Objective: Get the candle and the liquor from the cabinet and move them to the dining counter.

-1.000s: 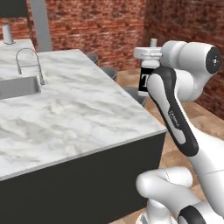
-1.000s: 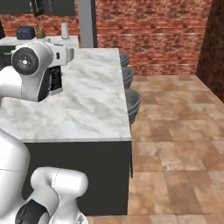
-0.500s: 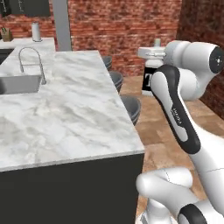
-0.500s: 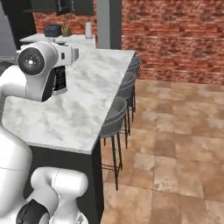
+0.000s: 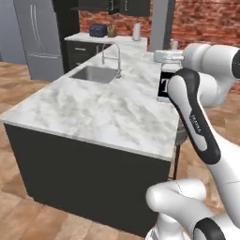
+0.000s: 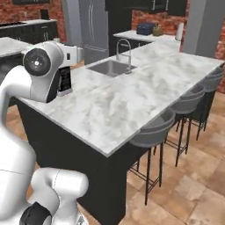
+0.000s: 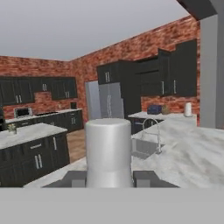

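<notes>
- Left base view: liquor [image 5: 164, 84] is up in the air over the right part of the dining counter [image 5: 93, 108], clear of the marble. Black body with part of the white label shows; pale stopper on top, level with the arm's white wrist. Forearm covers the bottle's right side and the finger tips, so the grip itself can't be read here.
- Same view: inset sink [image 5: 93, 74] and faucet [image 5: 112, 56] sit toward the far end of the counter. Steel fridge [image 5: 40, 37] at far left; toaster [image 5: 98, 30] and paper towel roll [image 5: 136, 31] on the back worktop.
- Right base view: bottle [image 6: 65, 81] hangs beside the big white joint, above the near left corner of the counter [image 6: 132, 101]. Its base looks just off the marble, not resting on it. Fingers hidden behind the joint.
- Same view: grey bar stools [image 6: 154, 136] line the right side of the island. Sink [image 6: 110, 67] sits left of centre.
- Hand view: gripper [image 7: 108, 178] is pinched on the bottle; the pale stopper [image 7: 108, 151] rises dead centre between the two dark finger tips [image 7: 146, 178], one on each side. Counter and sink run behind it to the right, dark wall cabinets [image 7: 175, 70] on the brick wall beyond.
</notes>
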